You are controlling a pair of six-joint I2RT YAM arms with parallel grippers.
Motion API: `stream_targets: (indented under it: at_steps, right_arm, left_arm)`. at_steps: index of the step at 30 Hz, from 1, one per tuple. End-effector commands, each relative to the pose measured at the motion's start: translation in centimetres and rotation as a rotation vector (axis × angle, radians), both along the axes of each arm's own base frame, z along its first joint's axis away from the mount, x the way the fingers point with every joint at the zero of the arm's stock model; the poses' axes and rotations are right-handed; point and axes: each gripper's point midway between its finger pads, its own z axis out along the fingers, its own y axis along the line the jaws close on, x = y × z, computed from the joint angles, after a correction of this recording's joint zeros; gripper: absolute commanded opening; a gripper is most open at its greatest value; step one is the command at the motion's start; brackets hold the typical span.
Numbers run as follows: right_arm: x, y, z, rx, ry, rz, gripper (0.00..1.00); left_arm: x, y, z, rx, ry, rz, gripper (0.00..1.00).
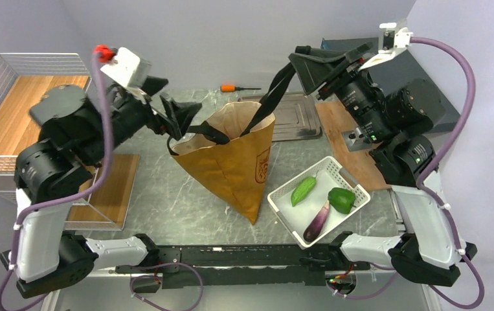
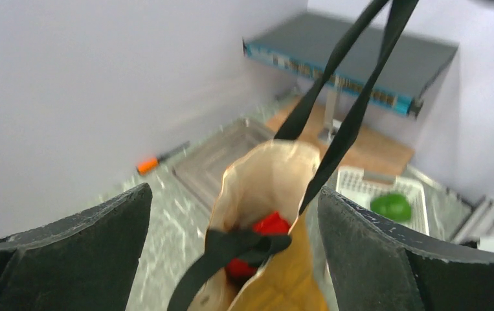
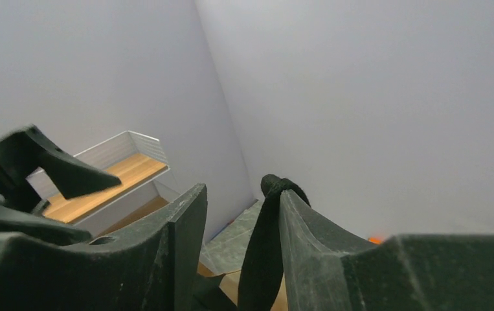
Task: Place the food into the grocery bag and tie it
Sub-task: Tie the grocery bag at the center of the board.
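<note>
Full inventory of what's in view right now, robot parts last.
bag: 1, mustard, table centre
straps: 2, black, one raised, one across the bag mouth
red item: 1, inside bag
basket: 1, white, right of bag
peppers: 2, green, in basket
eggplant: 1, purple, in basket
screwdriver: 1, orange handle, behind bag
tray: 1, grey, behind bag
wire crate: 1, white, far left
left gripper: open, at lower strap
right gripper: open, raised strap hooked between fingers
</note>
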Motion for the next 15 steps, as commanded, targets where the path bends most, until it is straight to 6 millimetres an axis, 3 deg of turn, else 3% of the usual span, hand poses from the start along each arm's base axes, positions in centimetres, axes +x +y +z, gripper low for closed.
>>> stream_targets:
  at_steps: [1, 9, 15]
  right_arm:
    - [-3.6, -4.7, 5.9, 0.148, -0.169, -0.075, 0.45]
    - [-4.4, -7.1, 7.0, 0.138, -0.19, -0.159, 0.41]
    - [-4.5, -7.4, 6.6, 0.148, -0.179, -0.165, 0.4]
  left_arm:
    - [1.1, -2.2, -8.6, 0.161, 0.279, -0.116, 0.99]
    - [1.7, -1.4, -13.5, 0.171, 0.398, -0.127, 0.99]
    - [3.6, -0.3, -16.2, 0.169, 0.406, -0.114, 0.99]
